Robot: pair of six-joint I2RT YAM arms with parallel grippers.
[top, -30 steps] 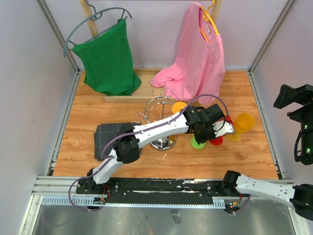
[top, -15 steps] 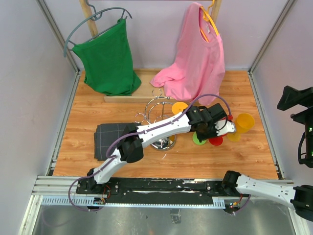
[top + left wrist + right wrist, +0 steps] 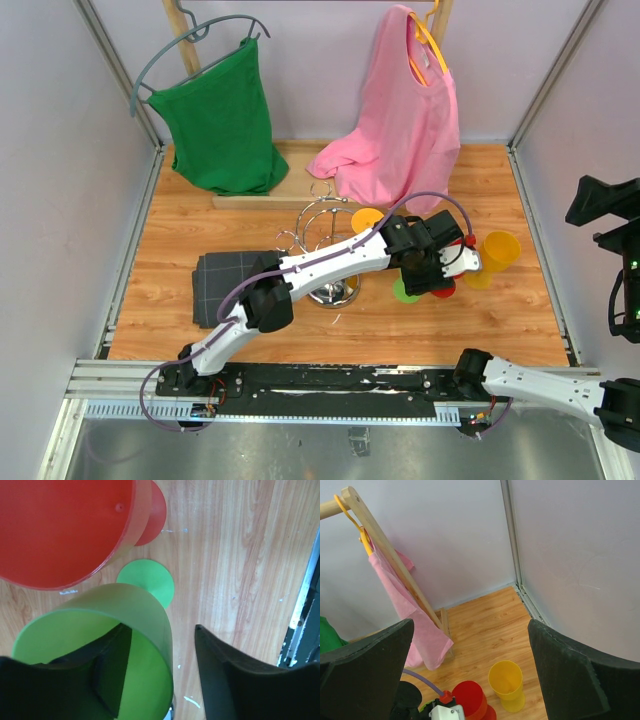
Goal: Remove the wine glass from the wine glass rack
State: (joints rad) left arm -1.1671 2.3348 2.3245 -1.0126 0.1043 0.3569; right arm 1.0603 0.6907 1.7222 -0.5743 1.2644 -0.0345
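The chrome wine glass rack (image 3: 338, 292) stands upright on the table (image 3: 200, 225); the green wine glass (image 3: 145, 615) stands at its 3 o'clock.

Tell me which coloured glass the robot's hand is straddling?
The green wine glass: the left hand has one finger inside its bowl and one outside. The red glass and yellow glass stand clear.

It is a robot laboratory cell: plain pale walls (image 3: 50, 220), aluminium frame posts (image 3: 118, 70), a wood-pattern table (image 3: 180, 240), two arms (image 3: 320, 262) bolted on a metal rail (image 3: 110, 380).
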